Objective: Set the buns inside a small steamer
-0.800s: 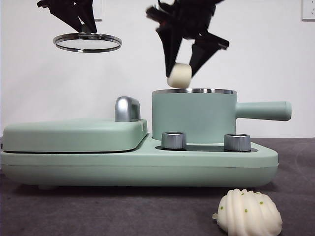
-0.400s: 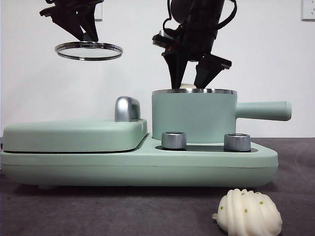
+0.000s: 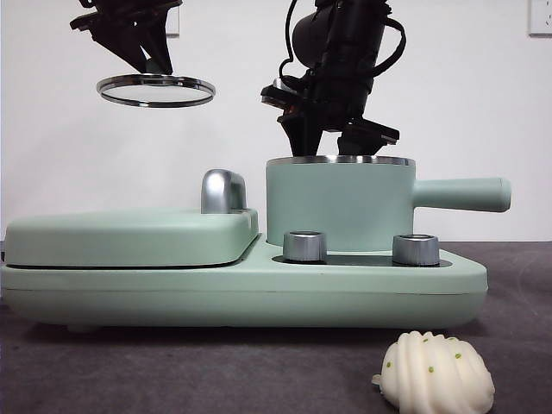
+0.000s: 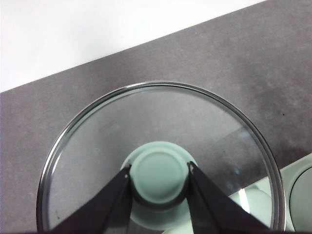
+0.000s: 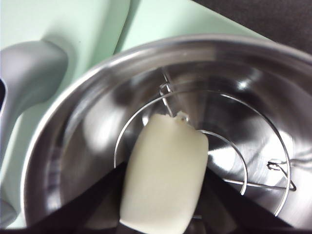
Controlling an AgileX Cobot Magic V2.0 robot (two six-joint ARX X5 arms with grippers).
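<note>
Right wrist view: smooth cream bun [image 5: 163, 173] inside shiny steel steamer [image 5: 92, 122]

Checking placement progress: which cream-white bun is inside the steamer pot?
The smooth cream-white bun, gripped by the right gripper inside the pot; the ridged green-dotted bun lies on the table.

1. Two buns: one smooth bun [image 5: 163, 173], one ridged bun [image 3: 438, 373].
2. One small steamer [image 3: 340, 203].
3. One glass lid [image 3: 155, 89].
4. Two knobs [image 3: 304, 246].
5. Two grippers: left gripper [image 4: 159, 170], right gripper [image 5: 163, 195].

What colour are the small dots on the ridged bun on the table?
Green, on the cream-white ridged bun; the front view shows them best.
</note>
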